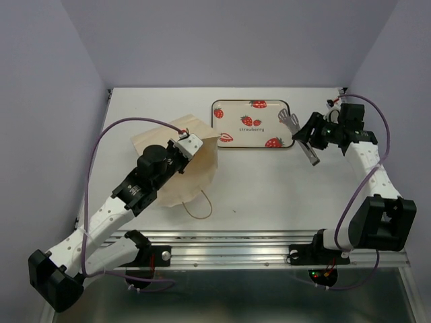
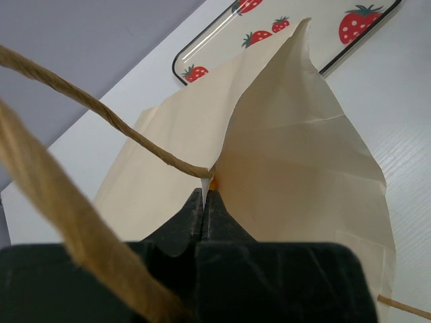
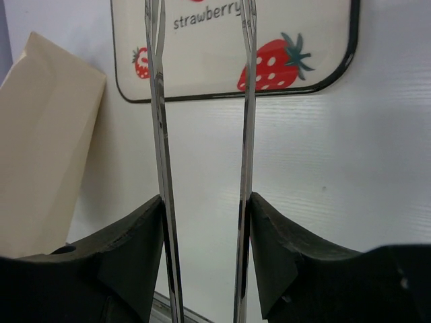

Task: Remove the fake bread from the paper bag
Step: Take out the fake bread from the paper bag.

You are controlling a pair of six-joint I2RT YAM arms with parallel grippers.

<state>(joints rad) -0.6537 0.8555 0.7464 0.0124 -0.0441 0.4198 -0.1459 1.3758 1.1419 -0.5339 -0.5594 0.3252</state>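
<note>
The tan paper bag [image 1: 201, 171] lies on its side left of centre, mouth toward me. My left gripper [image 1: 184, 138] is shut on the bag's upper rim; in the left wrist view the closed jaws [image 2: 205, 193] pinch the paper edge [image 2: 303, 168], holding the mouth open. A tiny orange spot [image 2: 214, 182] shows just past the tips; the fake bread is otherwise hidden. My right gripper [image 1: 311, 136] holds metal tongs [image 1: 302, 140], whose two arms [image 3: 160, 134] stand spread between my fingers [image 3: 205, 202], pointing at the tray.
The cream strawberry tray [image 1: 236, 132] lies at the back centre, holding nothing; it also shows in the right wrist view [image 3: 202, 67] and the left wrist view [image 2: 222, 40]. The bag's string handles [image 1: 199, 206] trail toward me, one crossing the left wrist view [image 2: 101, 114].
</note>
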